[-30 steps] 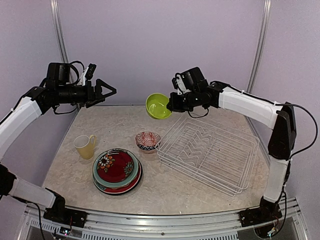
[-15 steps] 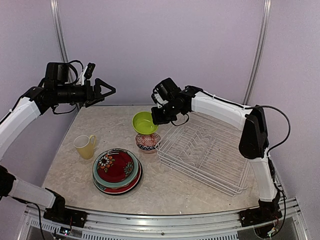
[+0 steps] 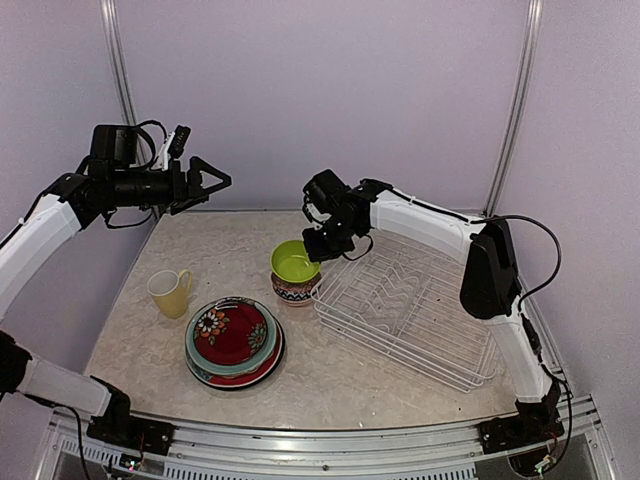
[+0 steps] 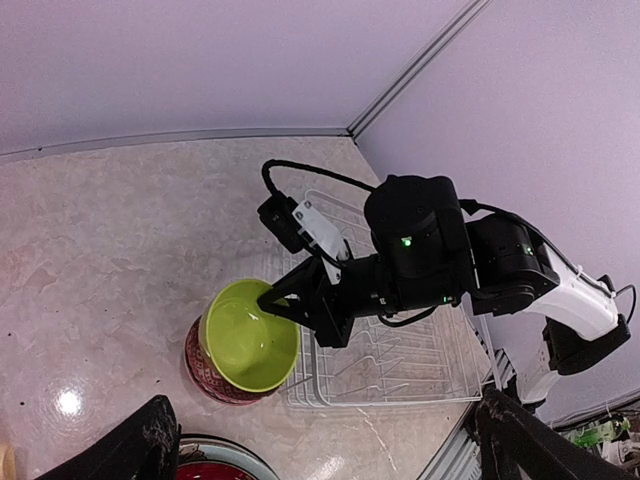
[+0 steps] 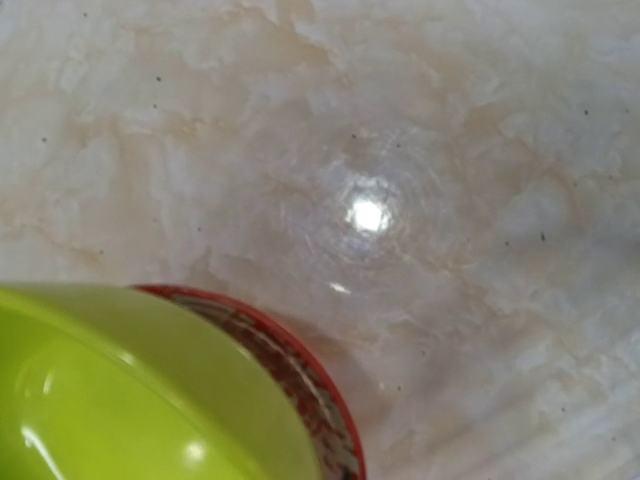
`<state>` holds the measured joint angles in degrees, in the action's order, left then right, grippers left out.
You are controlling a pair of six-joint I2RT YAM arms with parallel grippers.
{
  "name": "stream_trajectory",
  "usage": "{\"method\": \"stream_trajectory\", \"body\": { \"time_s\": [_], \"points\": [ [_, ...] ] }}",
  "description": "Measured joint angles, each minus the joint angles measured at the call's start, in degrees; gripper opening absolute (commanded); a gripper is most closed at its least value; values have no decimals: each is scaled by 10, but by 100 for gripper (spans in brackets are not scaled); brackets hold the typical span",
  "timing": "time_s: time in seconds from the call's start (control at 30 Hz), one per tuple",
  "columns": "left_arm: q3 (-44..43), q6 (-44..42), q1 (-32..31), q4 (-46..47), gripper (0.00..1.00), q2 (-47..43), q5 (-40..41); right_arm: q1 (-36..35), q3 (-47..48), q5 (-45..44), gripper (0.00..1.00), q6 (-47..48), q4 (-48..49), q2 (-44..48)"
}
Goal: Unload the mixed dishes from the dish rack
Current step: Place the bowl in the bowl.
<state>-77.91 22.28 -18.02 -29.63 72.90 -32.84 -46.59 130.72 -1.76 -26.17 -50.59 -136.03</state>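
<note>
My right gripper (image 3: 314,250) is shut on the rim of the lime green bowl (image 3: 293,260), which is nested in the red-white bowl (image 3: 297,289) left of the dish rack (image 3: 440,330). The left wrist view shows one right finger inside the green bowl (image 4: 250,335) above the red-white bowl (image 4: 212,376). The right wrist view shows mostly the table top, with the green bowl (image 5: 120,400) and the red rim (image 5: 318,405) at the lower left. The white wire rack holds no dishes. My left gripper (image 3: 220,180) is open and empty, high above the table's back left. No blue-white bowl is in view.
A pale yellow mug (image 3: 170,292) stands at the left. A stack of floral plates (image 3: 233,340), red one on top, lies in front of the bowls. The rack (image 4: 400,355) sits at an angle on the right half of the marble table (image 3: 230,250).
My right gripper has carried the green bowl from beside the rack leftward and down into the red-white bowl. The left arm has not moved.
</note>
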Motion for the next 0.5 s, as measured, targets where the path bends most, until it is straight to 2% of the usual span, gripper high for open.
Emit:
{"method": "stream_trajectory", "body": {
  "time_s": [0.07,0.17,0.3,0.5],
  "points": [
    [0,0,0,0,99,0,0,0,0,0,1,0,-4,0],
    [0,0,0,0,99,0,0,0,0,0,14,0,-7,0],
    [0,0,0,0,99,0,0,0,0,3,27,3,-5,0],
    [0,0,0,0,99,0,1,-1,-11,0,38,10,13,5]
  ]
}}
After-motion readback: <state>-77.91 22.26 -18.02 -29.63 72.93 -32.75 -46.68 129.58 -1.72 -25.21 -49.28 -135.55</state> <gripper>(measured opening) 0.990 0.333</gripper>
